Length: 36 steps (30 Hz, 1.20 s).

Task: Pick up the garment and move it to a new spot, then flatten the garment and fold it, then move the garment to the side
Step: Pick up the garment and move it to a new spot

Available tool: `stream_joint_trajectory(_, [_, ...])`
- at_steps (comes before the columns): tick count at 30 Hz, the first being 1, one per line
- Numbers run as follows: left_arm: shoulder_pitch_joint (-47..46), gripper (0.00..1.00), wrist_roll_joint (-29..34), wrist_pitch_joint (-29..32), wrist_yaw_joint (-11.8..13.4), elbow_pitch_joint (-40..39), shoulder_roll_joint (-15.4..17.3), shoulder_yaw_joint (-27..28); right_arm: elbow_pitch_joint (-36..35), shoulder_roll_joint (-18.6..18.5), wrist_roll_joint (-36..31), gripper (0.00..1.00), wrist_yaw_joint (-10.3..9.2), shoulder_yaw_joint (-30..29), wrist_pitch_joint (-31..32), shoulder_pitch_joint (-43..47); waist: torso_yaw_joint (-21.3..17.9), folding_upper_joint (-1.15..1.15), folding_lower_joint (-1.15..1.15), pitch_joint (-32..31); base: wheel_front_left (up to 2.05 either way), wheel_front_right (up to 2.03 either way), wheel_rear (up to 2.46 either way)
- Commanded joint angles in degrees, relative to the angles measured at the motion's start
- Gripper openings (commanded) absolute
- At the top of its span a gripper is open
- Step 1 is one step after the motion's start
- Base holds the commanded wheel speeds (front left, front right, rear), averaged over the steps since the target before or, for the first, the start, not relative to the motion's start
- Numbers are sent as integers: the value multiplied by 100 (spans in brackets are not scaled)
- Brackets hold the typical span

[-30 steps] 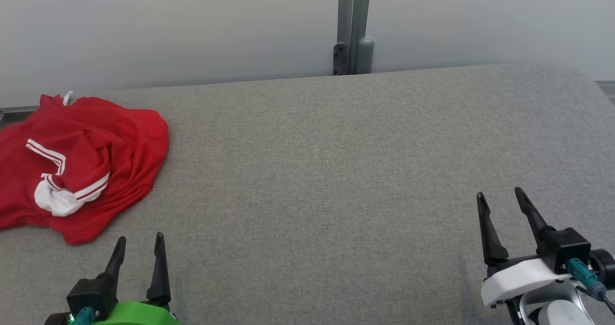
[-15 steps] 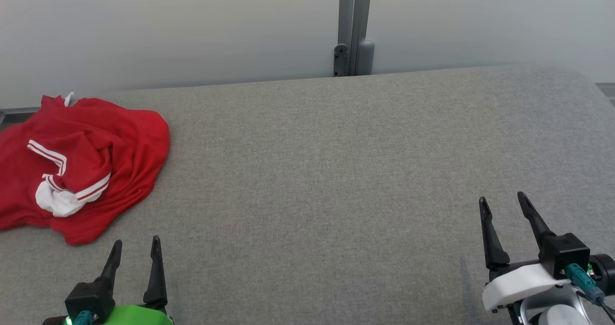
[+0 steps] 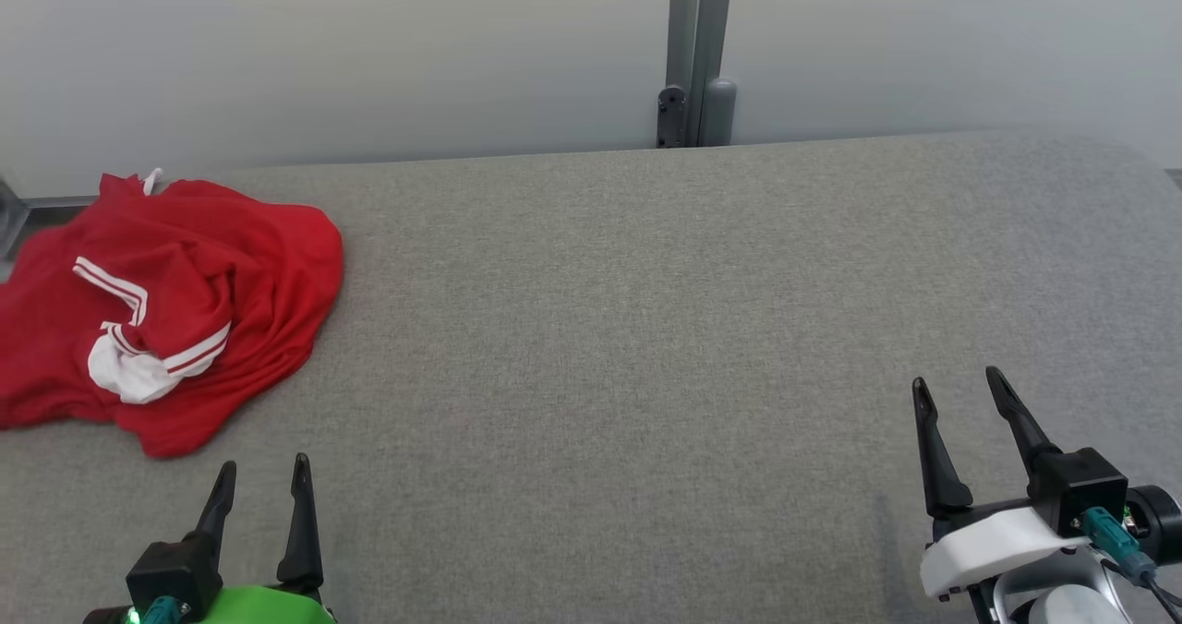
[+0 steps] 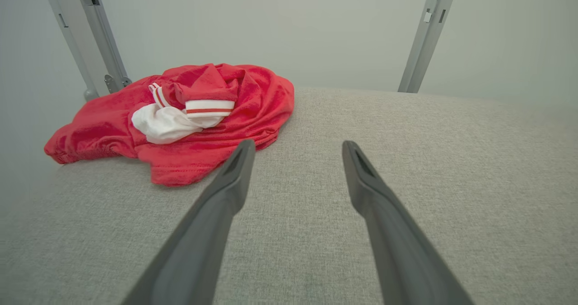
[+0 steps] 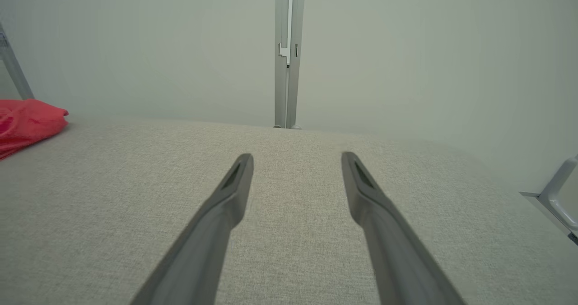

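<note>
The garment [image 3: 240, 273] is a crumpled red shirt with white, red-striped cuffs, lying in a heap at the far left of the grey table [image 3: 628, 310]. My left gripper [image 3: 263, 469] hovers open just in front of its near edge, with nothing between its fingers. In the left wrist view the garment [image 4: 253, 102] lies ahead and to the left of my open left gripper [image 4: 298, 146]. My right gripper [image 3: 958, 382] stands open and empty over bare cloth at the lower right. The right wrist view has the open right gripper [image 5: 297, 157] and a corner of the garment [image 5: 27, 122] at its left edge.
A pale wall runs behind the table, with a grey metal post [image 3: 697, 52] at its far edge. More grey posts [image 4: 97, 43] stand behind the garment. A metal frame piece [image 5: 553, 196] sits past the table's right side. Bare grey cloth stretches between the two grippers.
The whole head picture has shifted slightly right and turned a little, so the camera has moved. The left gripper has barely moved. The garment lies as before.
</note>
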Motion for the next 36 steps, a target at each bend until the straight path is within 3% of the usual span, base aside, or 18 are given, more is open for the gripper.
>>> stream_joint_trajectory(1, [-46,100,6,-4,-19,3,13,-1,-52,-14,19,100,0,30,-20,21,163,0,0,-16,0,0,0])
stream_joint_trajectory(6, [3,100,8,-3,-19,18,-20,-23,-124,-1,57,100,0,134,-20,56,703,0,0,-95,0,0,0])
stream_joint_trajectory(14, [196,100,59,-3,-19,27,10,61,-71,32,122,100,0,427,-20,115,1954,0,0,-247,0,0,0])
stream_joint_trajectory(18, [299,100,84,-3,-19,-1,67,127,-32,61,171,100,-1,621,-20,11,2350,0,0,-286,0,0,0])
stream_joint_trajectory(28, [262,100,18,-3,-19,-182,79,136,-53,106,224,100,-1,919,-20,-49,2422,0,0,-140,0,0,0])
stream_joint_trajectory(31, [-9,100,-99,-3,-19,-174,36,-40,-128,23,164,100,-1,896,-20,-136,2288,0,0,118,0,0,0])
stream_joint_trajectory(36, [-957,100,-468,-2,-19,498,80,-668,-278,-268,101,100,-1,967,-19,-511,2016,0,0,917,0,0,0])
